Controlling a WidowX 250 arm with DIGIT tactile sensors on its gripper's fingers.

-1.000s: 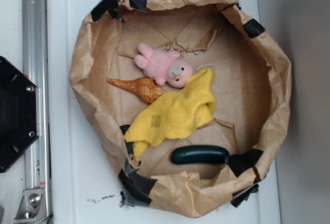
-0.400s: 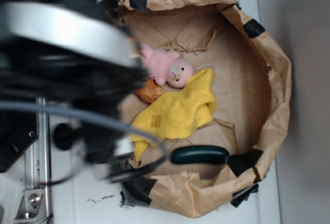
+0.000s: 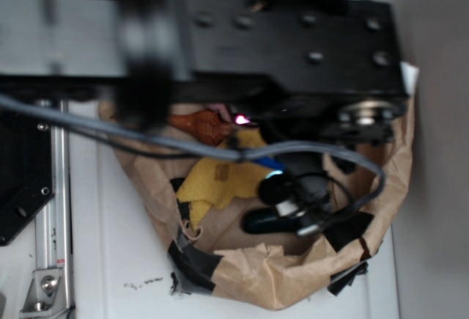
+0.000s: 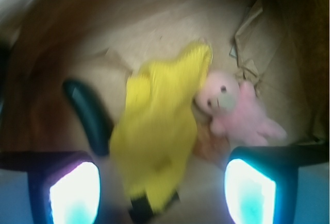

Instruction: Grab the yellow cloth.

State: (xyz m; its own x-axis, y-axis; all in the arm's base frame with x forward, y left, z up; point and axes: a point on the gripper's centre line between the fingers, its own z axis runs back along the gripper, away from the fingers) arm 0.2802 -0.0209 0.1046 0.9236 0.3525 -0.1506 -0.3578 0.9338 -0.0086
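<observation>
The yellow cloth (image 4: 157,141) is spread on the brown paper lining (image 4: 154,23), between a dark green object (image 4: 87,113) and a pink plush (image 4: 234,108). The hand (image 4: 162,190) is held open above it, fingers (image 4: 72,193) well apart, nothing gripped.

The arm (image 3: 256,33) reaches across, its gripper (image 4: 162,190) pointing down, jaws spread wide.
</observation>
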